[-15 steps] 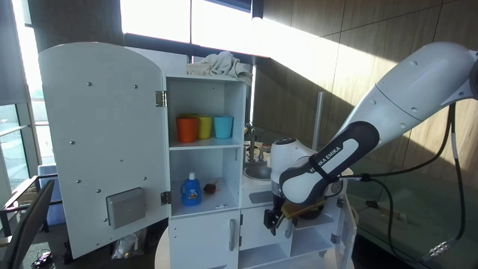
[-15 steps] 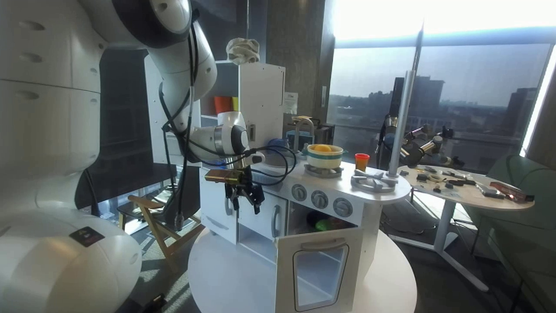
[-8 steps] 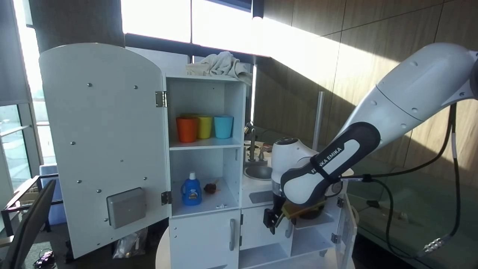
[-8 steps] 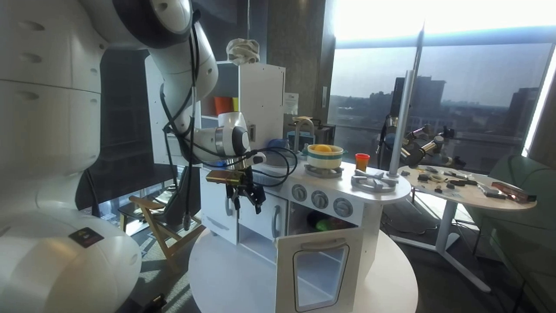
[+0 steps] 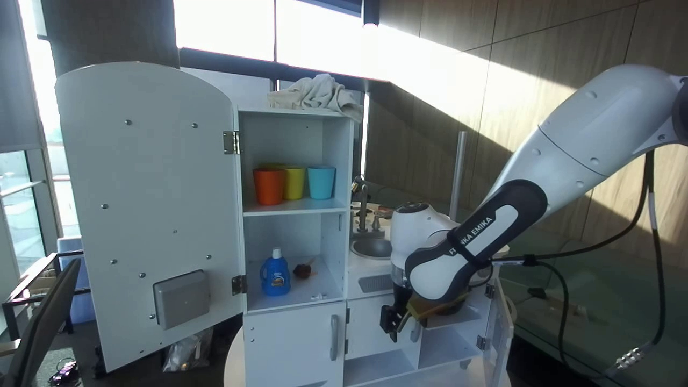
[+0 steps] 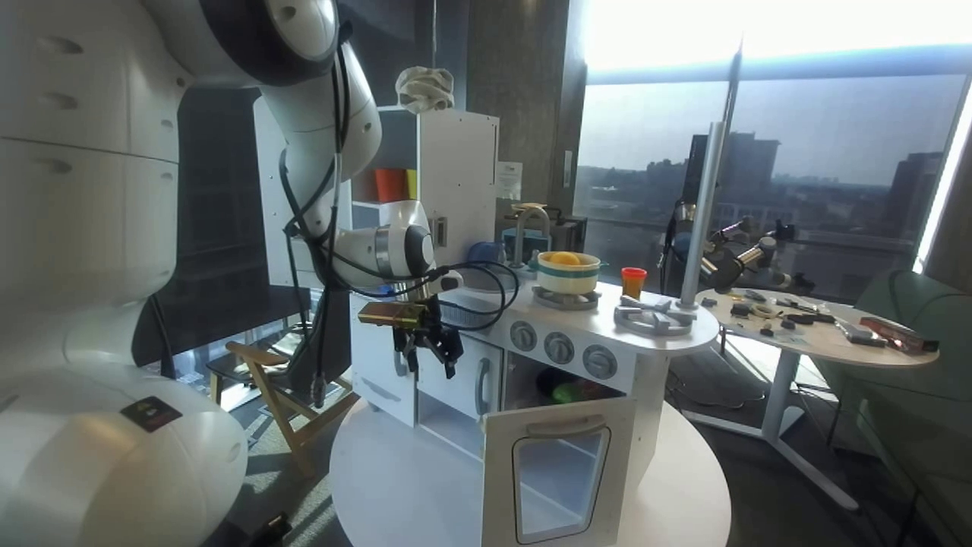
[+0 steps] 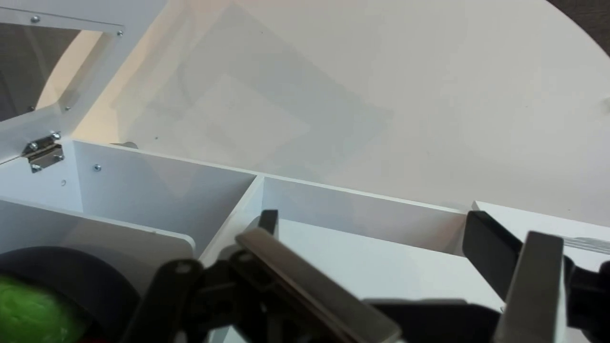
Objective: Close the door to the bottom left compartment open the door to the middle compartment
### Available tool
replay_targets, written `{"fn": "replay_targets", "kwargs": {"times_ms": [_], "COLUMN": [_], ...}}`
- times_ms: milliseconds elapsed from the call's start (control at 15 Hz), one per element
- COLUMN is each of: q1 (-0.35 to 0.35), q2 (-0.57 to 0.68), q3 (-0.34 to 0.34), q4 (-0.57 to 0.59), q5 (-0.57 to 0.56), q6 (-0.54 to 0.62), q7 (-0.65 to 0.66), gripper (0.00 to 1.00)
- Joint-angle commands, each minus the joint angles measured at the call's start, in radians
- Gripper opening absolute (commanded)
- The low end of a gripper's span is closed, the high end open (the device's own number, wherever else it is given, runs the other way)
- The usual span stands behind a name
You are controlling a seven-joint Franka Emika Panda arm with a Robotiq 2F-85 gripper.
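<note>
- In both exterior views, left of the fingers (image 6: 452, 348), we see the door to the bottom left compartment (image 5: 290, 346), shut.
- Gripper (image 6: 432, 369): we log its fingers spread wide, holding nothing.
- Behind them, the door to the middle compartment (image 5: 366, 327), shut; contact we cannot tell.
- Right of them, the windowed door (image 6: 500, 479) stands ajar.

The arm (image 5: 486, 231) slants down — tool (image 7: 376, 233) spread wide.
</note>
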Motion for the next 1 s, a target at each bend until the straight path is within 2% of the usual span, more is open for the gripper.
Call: {"fn": "replay_targets", "kwargs": {"times_ms": [0, 267, 667, 933], "q1": [-0.016, -0.032, -0.023, -0.043], "q2": [0.001, 0.039, 0.094, 0.113], "q3": [-0.026, -0.074, -0.157, -0.155], "q4": [-0.038, -0.036, -0.027, -0.03], "q5": [-0.048, -0.099, -0.238, -0.253], "q6": [0.08, 0.122, 0.291, 0.357], "q7": [-0.015, 0.001, 0.001, -0.012], "gripper": [1.0, 1.0, 1.0, 1.0]}}
